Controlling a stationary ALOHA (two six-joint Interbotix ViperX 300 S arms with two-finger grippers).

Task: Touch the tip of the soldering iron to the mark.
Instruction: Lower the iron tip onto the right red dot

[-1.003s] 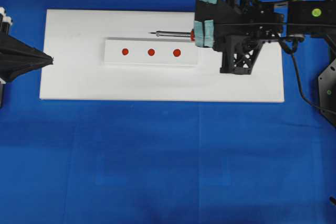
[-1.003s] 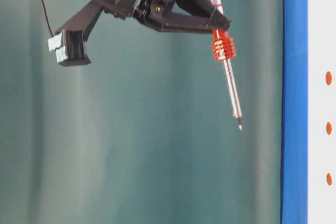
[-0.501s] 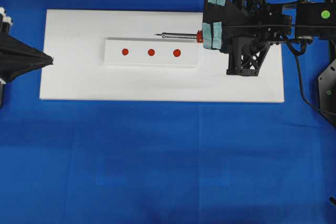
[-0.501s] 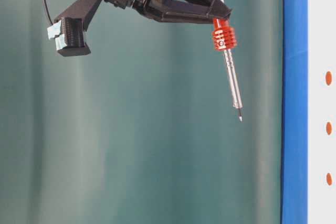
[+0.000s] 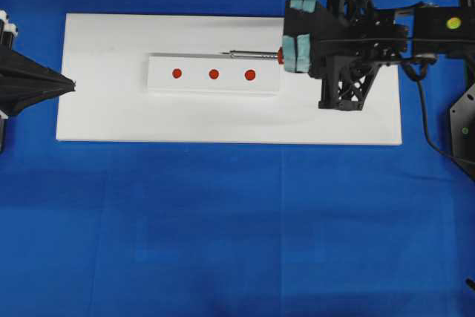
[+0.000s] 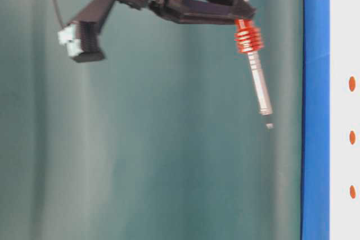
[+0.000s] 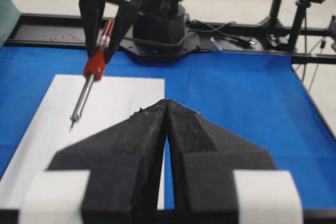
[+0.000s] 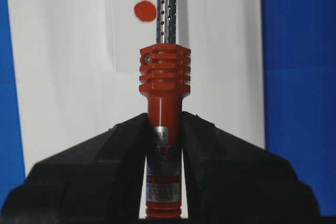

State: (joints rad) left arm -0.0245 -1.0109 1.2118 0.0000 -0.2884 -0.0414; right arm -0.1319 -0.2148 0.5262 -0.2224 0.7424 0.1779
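My right gripper (image 5: 286,55) is shut on the orange-red handle of the soldering iron (image 5: 252,54), just behind its ribbed collar (image 8: 164,72). The silver shaft points left, and its tip hangs in the air over the far edge of a raised white strip (image 5: 159,64). The strip bears three red marks (image 5: 214,74) in a row. The tip is a little right of the middle mark, and one mark (image 8: 145,10) shows left of the shaft. From table level the iron (image 6: 260,85) slants down, clear of the surface. My left gripper (image 5: 72,85) rests shut and empty at the board's left edge.
The strip lies on a white board (image 5: 111,116) on a blue cloth (image 5: 223,220). The right arm's black cord (image 5: 424,128) hangs off the board's right end. The right arm's base (image 7: 157,27) stands behind the board in the left wrist view.
My right gripper has carried the iron lower toward the board and slightly nearer the strip. The left gripper has not moved.
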